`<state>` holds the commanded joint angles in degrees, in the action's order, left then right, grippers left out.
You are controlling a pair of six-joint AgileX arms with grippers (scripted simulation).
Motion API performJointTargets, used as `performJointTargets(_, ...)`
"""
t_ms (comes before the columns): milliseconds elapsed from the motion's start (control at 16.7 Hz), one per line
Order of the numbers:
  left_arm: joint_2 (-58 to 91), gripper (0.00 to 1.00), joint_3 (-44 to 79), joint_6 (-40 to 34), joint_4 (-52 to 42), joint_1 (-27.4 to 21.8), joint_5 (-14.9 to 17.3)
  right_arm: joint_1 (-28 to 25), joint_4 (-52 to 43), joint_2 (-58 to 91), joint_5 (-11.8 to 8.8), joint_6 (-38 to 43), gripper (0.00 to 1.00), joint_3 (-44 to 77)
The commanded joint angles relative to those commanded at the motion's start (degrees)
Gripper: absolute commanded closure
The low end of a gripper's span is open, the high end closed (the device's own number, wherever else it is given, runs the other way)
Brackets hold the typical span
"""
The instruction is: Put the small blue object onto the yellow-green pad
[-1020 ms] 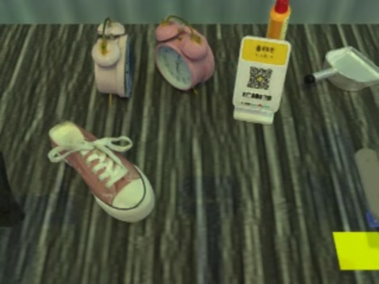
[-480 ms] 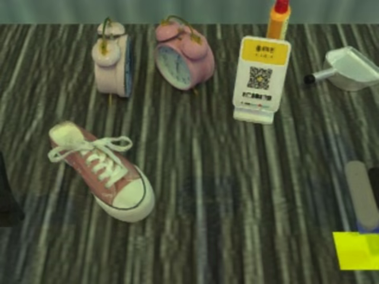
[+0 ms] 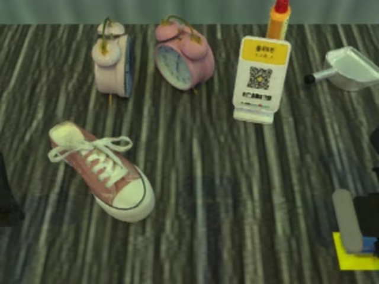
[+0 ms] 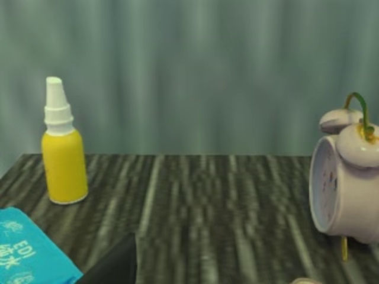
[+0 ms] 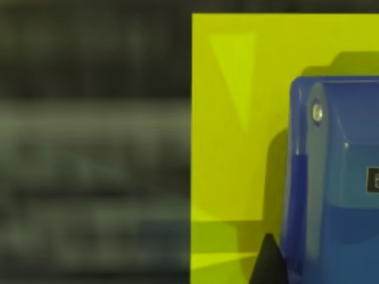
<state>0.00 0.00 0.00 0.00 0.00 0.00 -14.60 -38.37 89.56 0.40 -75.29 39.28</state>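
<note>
The yellow-green pad lies at the table's front right corner, partly covered by my right arm. My right gripper hangs over it, shut on the small blue object, of which only a blue sliver shows from above, beside a grey elongated piece. In the right wrist view the small blue object floats over the yellow-green pad and casts a shadow on it. One dark fingertip rests against its side. My left arm stays parked at the left edge.
A pink shoe lies front left. Two alarm clocks stand at the back, with a QR sign, an orange bottle and a white scoop to their right.
My right arm has come forward along the right edge with the small blue object and now covers part of the pad. The left arm has not moved.
</note>
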Motion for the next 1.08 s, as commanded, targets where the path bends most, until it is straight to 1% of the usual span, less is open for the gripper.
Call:
performJointTargets(180,0.00,0.00,0.00,0.00,0.00,0.00,0.00,0.00,0.01,0.00,0.00,0.00,1.00,-0.01)
performJointTargets(960,0.00,0.00,0.00,0.00,0.00,0.00,0.00,0.00,0.01,0.00,0.00,0.00,0.02,-0.01)
performJointTargets(1020,0.00,0.00,0.00,0.00,0.00,0.00,0.00,0.00,0.01,0.00,0.00,0.00,0.00,-0.01)
performJointTargets(1080,0.00,0.00,0.00,0.00,0.00,0.00,0.00,0.00,0.01,0.00,0.00,0.00,0.00,-0.01)
